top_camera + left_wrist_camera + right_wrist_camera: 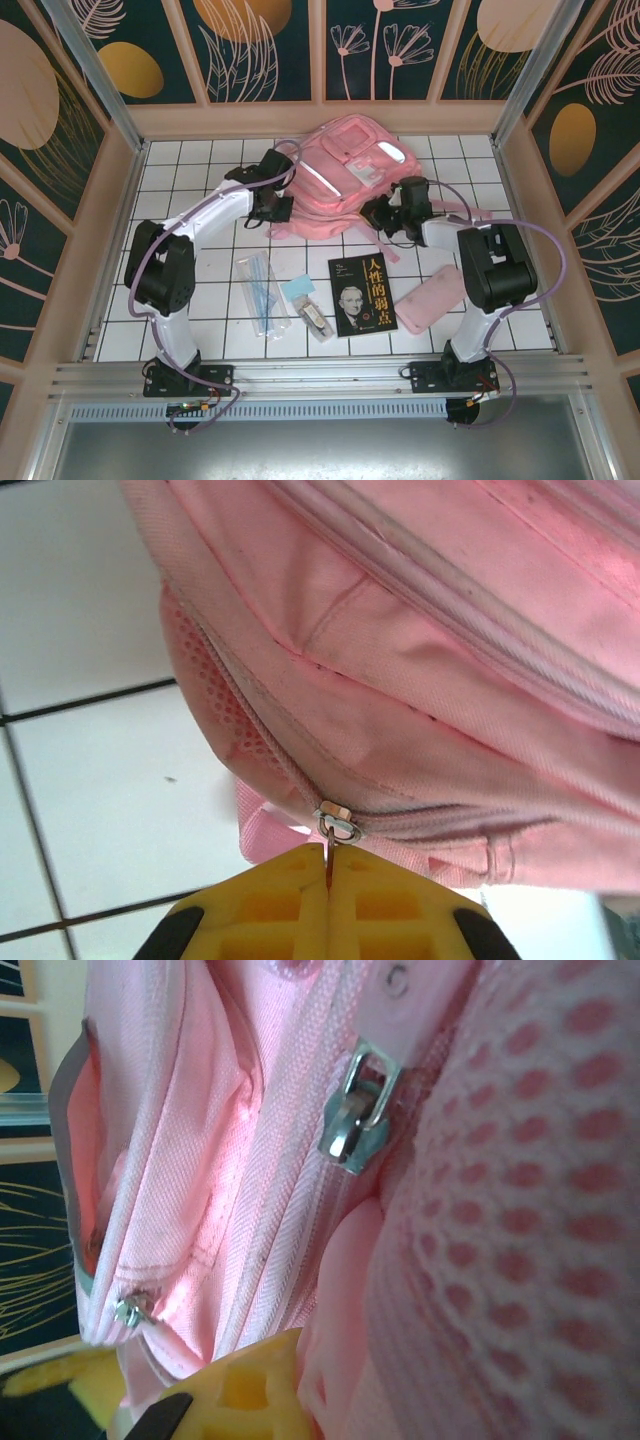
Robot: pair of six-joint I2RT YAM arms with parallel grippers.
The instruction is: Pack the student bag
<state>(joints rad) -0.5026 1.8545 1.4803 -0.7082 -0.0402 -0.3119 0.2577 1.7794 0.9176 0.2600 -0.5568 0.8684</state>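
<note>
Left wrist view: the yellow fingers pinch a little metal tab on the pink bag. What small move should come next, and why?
Probably draw the pull tab along the zipper line. The left gripper is shut on it, the zipper looks closed, and the right gripper seems to pinch the bag, steadying it. Nothing can go in until it opens.

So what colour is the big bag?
The student bag is pink, clearest from the top camera.

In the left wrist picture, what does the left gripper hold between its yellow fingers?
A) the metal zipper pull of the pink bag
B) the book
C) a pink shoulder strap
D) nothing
A: the left gripper is shut on the thin metal zipper pull at the seam of the student bag.
</note>
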